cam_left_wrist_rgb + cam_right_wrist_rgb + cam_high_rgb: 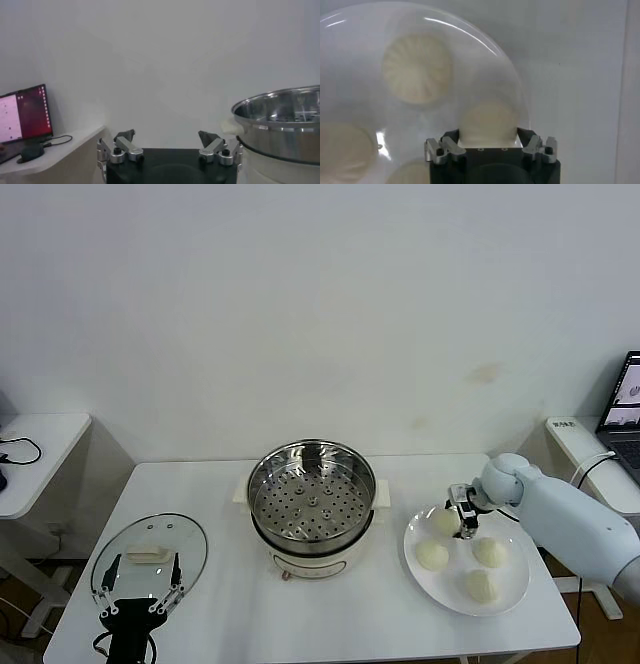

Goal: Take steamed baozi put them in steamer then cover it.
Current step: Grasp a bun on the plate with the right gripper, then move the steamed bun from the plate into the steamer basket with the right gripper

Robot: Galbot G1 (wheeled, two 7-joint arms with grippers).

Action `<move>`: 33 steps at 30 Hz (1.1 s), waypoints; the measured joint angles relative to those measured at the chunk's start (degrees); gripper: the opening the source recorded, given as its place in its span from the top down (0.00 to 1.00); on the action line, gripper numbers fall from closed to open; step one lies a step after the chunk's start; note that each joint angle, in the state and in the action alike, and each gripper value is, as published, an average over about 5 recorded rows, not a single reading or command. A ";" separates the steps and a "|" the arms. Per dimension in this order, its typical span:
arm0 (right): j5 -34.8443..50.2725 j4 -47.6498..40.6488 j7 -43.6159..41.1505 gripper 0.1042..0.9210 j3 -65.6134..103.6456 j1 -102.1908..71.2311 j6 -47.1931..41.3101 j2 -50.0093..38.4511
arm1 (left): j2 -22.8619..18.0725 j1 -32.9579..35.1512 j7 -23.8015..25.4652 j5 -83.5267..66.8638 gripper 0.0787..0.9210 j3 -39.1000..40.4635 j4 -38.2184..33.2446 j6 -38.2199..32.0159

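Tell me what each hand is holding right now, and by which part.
The right hand has its fingers at the sides of the rear-left baozi on the plate; a firm hold cannot be told. The left hand is open over the cover, holding nothing.

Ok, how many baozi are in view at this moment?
4, all on the white plate right of the steamer: one between the right hand's fingers, others at. None in the steamer.

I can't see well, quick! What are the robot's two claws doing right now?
Left gripper: open, empty, above the glass lid.
Right gripper: closing around a baozi on the plate.
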 measured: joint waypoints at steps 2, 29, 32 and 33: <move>-0.04 -0.08 -0.09 0.35 -0.10 0.12 -0.05 0.11 | -0.04 0.04 0.00 -0.01 0.12 0.03 -0.09 0.00; 10.70 10.06 -2.31 0.42 -9.24 14.58 -0.61 -7.87 | 0.93 -0.82 -0.27 -2.43 0.12 1.42 0.20 0.61; 13.40 11.41 -2.24 0.42 -11.68 18.94 -0.86 -7.82 | 1.18 -0.84 -0.32 -2.99 0.12 1.38 0.12 0.62; 14.35 11.74 -2.16 0.42 -12.59 20.51 -0.95 -7.63 | 1.24 -0.86 -0.35 -3.16 0.12 1.35 0.10 0.62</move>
